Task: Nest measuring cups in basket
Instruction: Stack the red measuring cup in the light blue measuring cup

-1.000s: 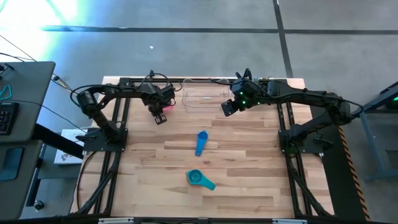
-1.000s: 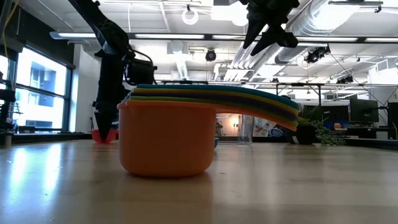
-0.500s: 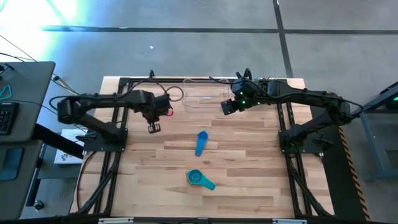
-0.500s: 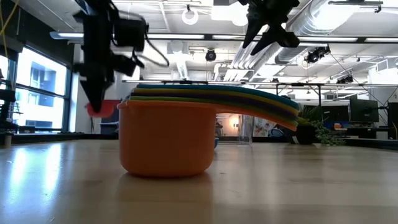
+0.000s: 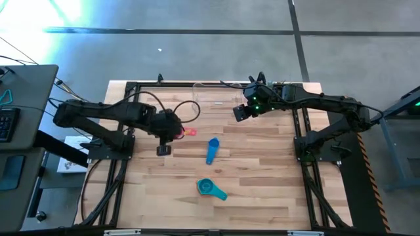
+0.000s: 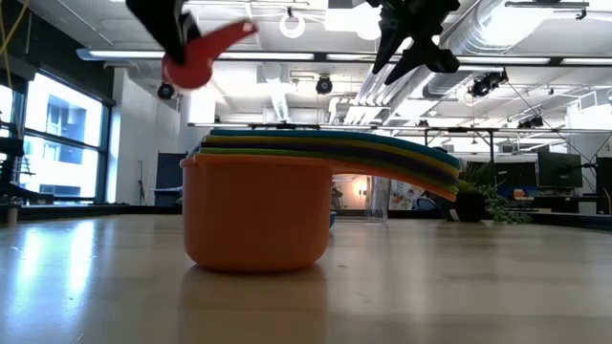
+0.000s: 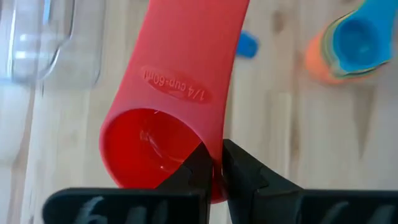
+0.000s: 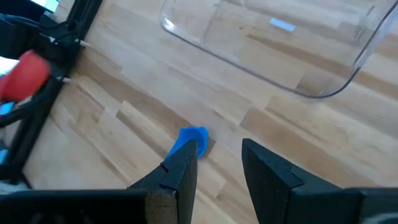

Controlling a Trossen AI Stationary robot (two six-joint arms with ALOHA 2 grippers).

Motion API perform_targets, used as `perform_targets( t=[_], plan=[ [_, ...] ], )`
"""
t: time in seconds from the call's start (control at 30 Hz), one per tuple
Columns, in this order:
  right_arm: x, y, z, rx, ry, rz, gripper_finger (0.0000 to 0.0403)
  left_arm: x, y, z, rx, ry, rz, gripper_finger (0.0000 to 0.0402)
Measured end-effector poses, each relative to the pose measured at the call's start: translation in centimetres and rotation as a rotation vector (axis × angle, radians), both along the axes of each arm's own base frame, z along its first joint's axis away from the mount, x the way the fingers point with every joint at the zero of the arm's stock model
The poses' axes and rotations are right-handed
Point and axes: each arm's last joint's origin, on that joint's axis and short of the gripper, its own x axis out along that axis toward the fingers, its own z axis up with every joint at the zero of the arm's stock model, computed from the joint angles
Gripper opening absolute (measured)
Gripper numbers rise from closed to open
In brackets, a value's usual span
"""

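left gripper [image 5: 165,143] is up off the table, left of centre, clenched on the rim of one red cup [image 7: 168,112]; the wrist view shows both fingers pinching the cup wall, with "1/4 cup 60ml" printed on the handle. from the low camera the red cup [image 6: 196,59] hangs tilted in the air, handle pointing toward 2 o'clock

right gripper [image 5: 240,113] hovers at about 1 o'clock of the table, just off the basket's near right corner, fingers parted with nothing between them

count of stuff: one clear basket [image 5: 211,98] sitting at 12 o'clock against the far edge, nothing inside it that i can see. one blue cup [image 5: 212,150] lying alone near the middle of the table. one nested stack of cups [image 5: 210,189] at roughly 6 o'clock of the blue one, teal on top from above. the low view shows that stack [image 6: 258,210] close up, orange cup on the outside and a fan of green, teal, blue, purple and yellow handles; can't count those layers exactly

one potted plant [image 6: 475,201] far back on the right
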Motion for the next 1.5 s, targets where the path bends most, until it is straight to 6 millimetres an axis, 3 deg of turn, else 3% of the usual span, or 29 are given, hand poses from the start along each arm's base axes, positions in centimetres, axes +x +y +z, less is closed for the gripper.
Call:
perform_targets(
  t=[0.13,0.3,0.67,1.07,1.3,1.5],
  plan=[
    [0.0,-0.2,0.0,-0.042,0.010,-0.035,0.0119,0.8,-1.7,1.3,-0.014,-0.061,-0.037,0.0017],
    [-0.1,-0.3,0.0,-0.051,0.009,-0.105,0.0119,1.9,-3.3,1.2,-0.034,-0.068,-0.044,0.0016],
    [-0.2,-0.6,0.0,0.000,-0.023,-0.321,0.0119,4.5,-7.2,-1.5,-0.012,-0.030,-0.194,0.0018],
    [-0.6,-0.5,-0.3,0.062,-0.002,-0.414,0.0119,7.6,-11.4,-5.1,-0.021,-0.060,-0.331,0.0018],
    [-0.9,-0.4,-0.5,0.068,0.039,-0.422,0.0119,9.0,-12.7,-7.4,-0.029,-0.041,-0.325,0.0019],
    [-1.0,-0.4,-0.8,0.065,0.067,-0.443,0.0119,9.4,-13.3,-8.1,-0.066,-0.044,-0.340,0.0019]
  ],
)
